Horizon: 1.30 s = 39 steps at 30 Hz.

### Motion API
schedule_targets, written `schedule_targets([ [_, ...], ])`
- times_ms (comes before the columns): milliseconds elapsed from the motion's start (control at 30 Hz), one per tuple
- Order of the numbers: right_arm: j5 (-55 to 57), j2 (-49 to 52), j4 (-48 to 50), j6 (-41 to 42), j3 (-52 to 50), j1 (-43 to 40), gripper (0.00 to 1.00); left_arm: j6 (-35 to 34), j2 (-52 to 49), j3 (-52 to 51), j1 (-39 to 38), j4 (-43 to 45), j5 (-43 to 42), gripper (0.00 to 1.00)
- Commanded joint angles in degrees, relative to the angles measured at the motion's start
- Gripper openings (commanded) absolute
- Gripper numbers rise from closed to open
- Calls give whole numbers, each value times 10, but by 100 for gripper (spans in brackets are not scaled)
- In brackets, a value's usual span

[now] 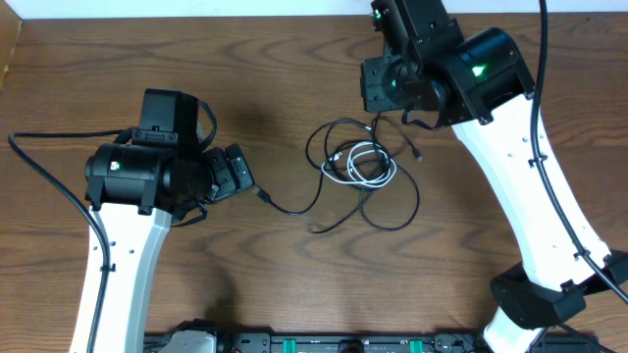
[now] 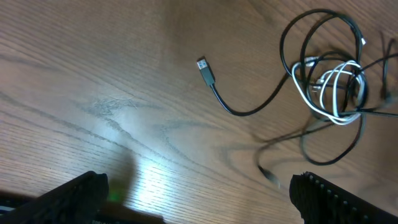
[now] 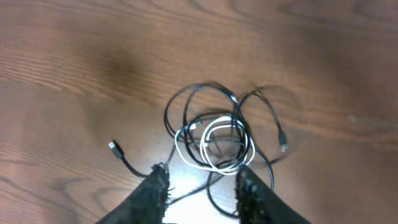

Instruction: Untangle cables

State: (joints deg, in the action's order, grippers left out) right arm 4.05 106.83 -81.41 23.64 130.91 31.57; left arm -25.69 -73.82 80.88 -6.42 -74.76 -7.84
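Nearest the lens in the right wrist view, two black fingers (image 3: pixel 155 186) of the right gripper (image 3: pixel 202 180) stand parted with open air between them, grasping nothing. They hang over the cables (image 3: pixel 211 134), which show through the gap on the wood beneath. These cables lie tangled on the bench (image 1: pixel 78 59) a little right of its middle, closer to the far edge than the near one and well clear of every corner. At the heart of the tangle is a short white cable (image 1: pixel 365 163) wound in a few tight loops, and black cables (image 1: pixel 334 132) ring it in wider, looser loops that cross the white one. One black strand leaves the tangle toward the left edge, curving and ending in a USB plug (image 1: pixel 263 195) that lies flat on the wood near the left gripper (image 2: pixel 196 186), apart from it. A second small plug (image 1: pixel 420 155) lies on the tangle's right side, pointing toward the near edge. A third black end (image 1: pixel 316 227) trails out toward the near edge and is blurred in the left wrist view. The left gripper is released too: its fingers (image 2: pixel 81 193) sit far apart at the bottom corners of its own view, with bare wood between them and nothing held. It sits left of the bench's middle, aimed at the tangle.
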Motion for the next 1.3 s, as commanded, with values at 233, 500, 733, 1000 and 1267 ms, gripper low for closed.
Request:
schedule_targets([
  [233,16,48,-47,20,-10,0,99,-3,0,3,3,-2,-3,98],
  [500,-26,106,-33,-29,-85,14,90,-3,0,3,3,-2,-3,98],
  [733,30,168,2,-28,-150,10,85,-3,0,3,3,-2,-3,98],
  [1000,31,203,11,-23,-172,-17,71,-3,0,3,3,-2,-3,98],
  [1267,31,203,33,-27,-177,-25,58,-3,0,3,3,-2,-3,98],
])
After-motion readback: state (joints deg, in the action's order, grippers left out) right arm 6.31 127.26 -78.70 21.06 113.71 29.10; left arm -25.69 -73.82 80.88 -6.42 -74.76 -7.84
